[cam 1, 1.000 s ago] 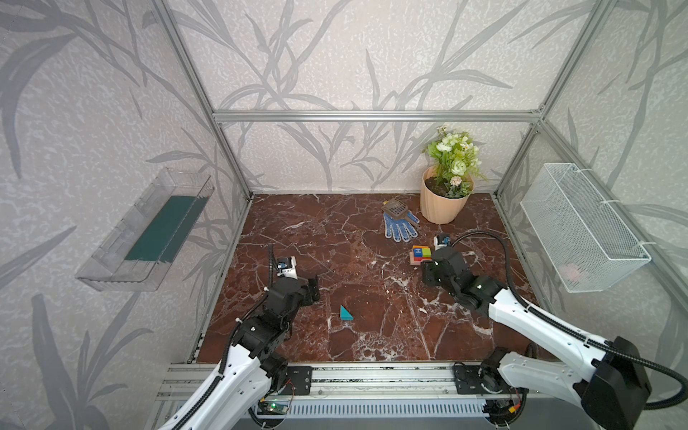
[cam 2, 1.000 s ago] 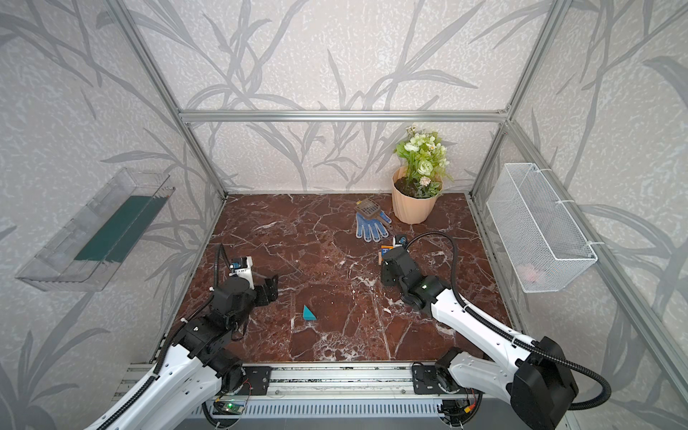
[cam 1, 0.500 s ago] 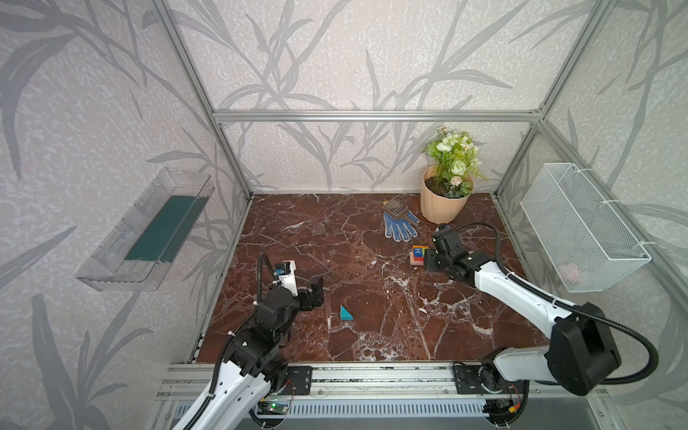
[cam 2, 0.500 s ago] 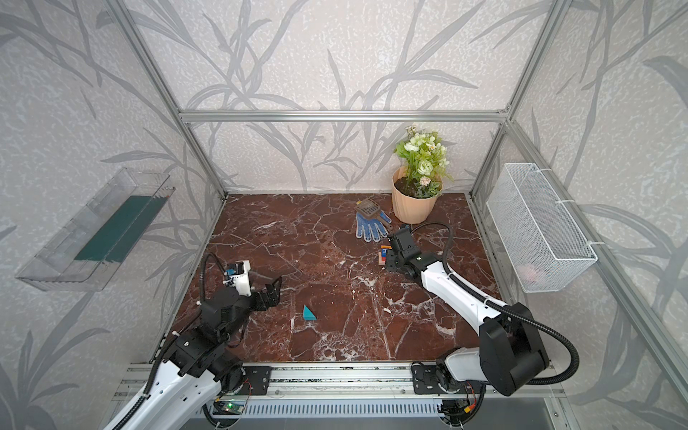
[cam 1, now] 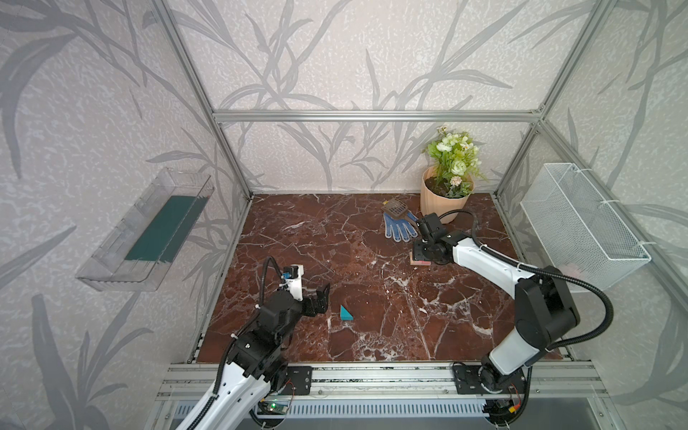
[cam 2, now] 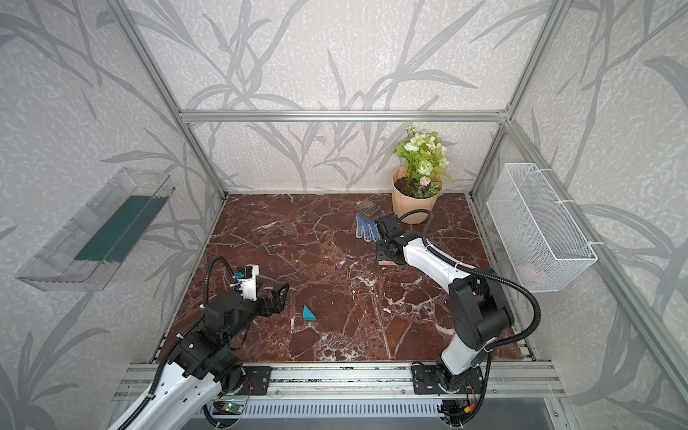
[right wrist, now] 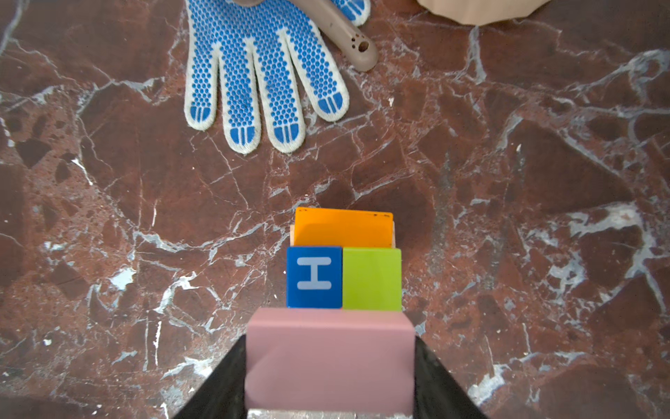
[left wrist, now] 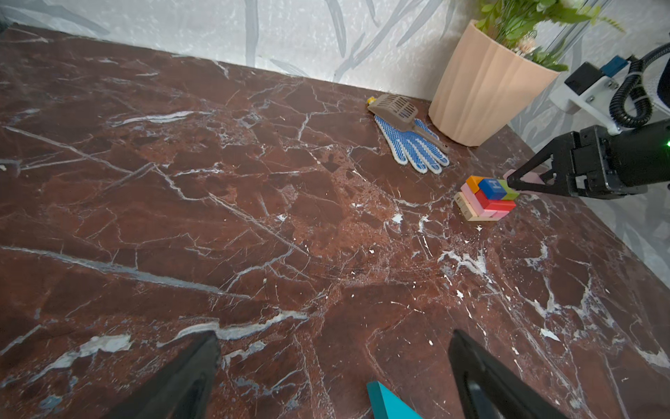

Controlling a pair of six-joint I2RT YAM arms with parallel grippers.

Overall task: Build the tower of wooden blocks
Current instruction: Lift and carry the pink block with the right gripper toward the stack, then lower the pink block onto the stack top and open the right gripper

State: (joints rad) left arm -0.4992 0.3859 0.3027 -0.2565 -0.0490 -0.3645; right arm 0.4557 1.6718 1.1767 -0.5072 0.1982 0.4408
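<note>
left end effector (left wrist: pixel 335 337) wide open, empty, near small teal wood wedge (cam 1: pixel 345 313), not touching, front-left of brown marble tabletop (cam 1: pixel 316 231). wedge = roof, so last. painted wood block tower (left wrist: pixel 484 199) sits toward back-right corner, near blue-dotted work glove (left wrist: pixel 413 148). right end effector (right wrist: pixel 330 366) clamped on pink rectangular wood block (right wrist: pixel 330 344), next to blue "H" cube (right wrist: pixel 314 277) + lime cube (right wrist: pixel 371 279), opposite orange block (right wrist: pixel 343 228). can't tell if seated. rec: square pink edge to cubes, lower vert + slow, let go only w/ full contact, no sideways nudge on stack.
</note>
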